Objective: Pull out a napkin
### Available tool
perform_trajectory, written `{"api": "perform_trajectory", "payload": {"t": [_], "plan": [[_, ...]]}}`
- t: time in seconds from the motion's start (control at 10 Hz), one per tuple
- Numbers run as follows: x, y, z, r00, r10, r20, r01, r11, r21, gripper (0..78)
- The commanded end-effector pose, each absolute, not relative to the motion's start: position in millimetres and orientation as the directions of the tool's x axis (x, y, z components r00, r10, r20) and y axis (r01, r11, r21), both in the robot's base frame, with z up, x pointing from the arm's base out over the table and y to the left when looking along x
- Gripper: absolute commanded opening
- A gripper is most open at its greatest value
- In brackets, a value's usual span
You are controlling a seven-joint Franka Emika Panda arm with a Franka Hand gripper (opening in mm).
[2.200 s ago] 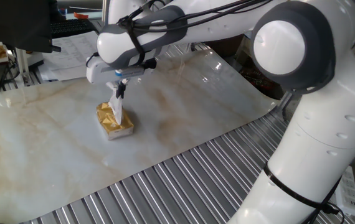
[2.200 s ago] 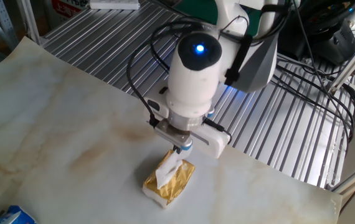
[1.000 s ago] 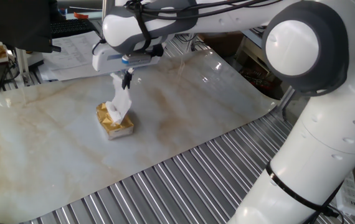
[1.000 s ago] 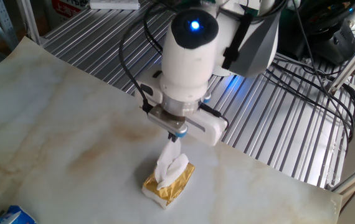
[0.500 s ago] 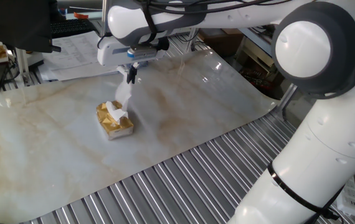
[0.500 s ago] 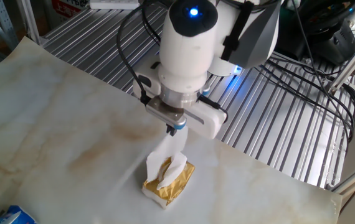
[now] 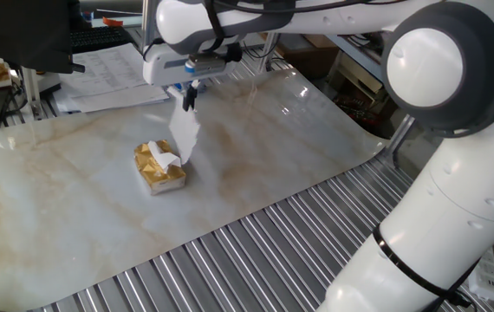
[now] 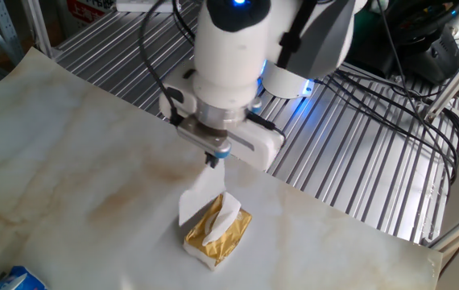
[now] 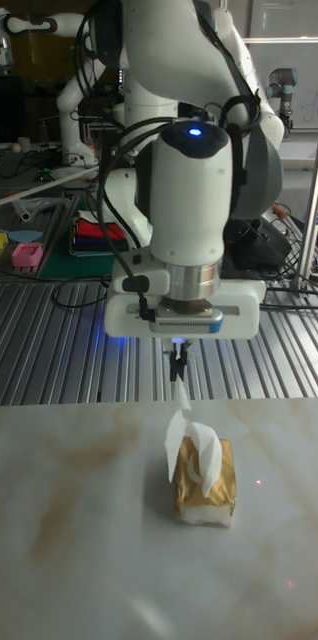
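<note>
My gripper (image 7: 191, 94) is shut on the top corner of a white napkin (image 7: 185, 134), which hangs below it as a long creased sheet. The lower edge of the napkin (image 8: 200, 193) dangles just beside the yellow-orange tissue pack (image 8: 217, 234); I cannot tell whether it still touches the pack. The pack (image 7: 159, 166) lies on the marble sheet, with another white tissue poking up from its slot. In the tall fixed view the gripper (image 9: 179, 365) is straight above the pack (image 9: 204, 480), and the napkin (image 9: 179, 425) hangs between them.
Printed paper sheets (image 7: 100, 69) lie at the back left of the marble sheet. Ribbed metal tabletop (image 7: 230, 251) surrounds the sheet. A blue packet (image 8: 16, 279) sits at one corner. Cables and equipment (image 8: 407, 48) crowd the space behind the arm.
The gripper has risen and drifted away from the pack, drawing the napkin out to its full length. A fresh tissue has popped up in the pack's slot.
</note>
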State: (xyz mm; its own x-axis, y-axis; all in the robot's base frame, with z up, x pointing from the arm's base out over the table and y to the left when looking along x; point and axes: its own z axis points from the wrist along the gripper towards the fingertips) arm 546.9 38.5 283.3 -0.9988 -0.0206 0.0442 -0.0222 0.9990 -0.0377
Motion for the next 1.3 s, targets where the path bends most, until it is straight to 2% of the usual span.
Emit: {"api": "perform_trajectory", "payload": {"t": [0.1,1.3], "plan": [[558,23,289,-0.998,-0.049,0.050,-0.051,0.998,-0.048,1.2],[579,-61,256,-0.995,-0.095,0.040,-0.096,0.995,-0.034,1.2]]}}
